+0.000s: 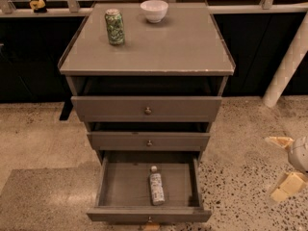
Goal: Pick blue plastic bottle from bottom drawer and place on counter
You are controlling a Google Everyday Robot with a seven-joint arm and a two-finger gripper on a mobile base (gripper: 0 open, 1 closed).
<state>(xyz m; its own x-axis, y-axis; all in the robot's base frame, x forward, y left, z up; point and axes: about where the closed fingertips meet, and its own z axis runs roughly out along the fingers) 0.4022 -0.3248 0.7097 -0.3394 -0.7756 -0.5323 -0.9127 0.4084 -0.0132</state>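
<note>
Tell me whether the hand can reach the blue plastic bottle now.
Probably yes: the bottom drawer is pulled out, the blue plastic bottle lies uncovered inside, and the hand hangs open, low beside the cabinet.

hand low at frame's right edge, fingers spread wide, pointing left, nothing between them; wrist mostly cropped.
</note>
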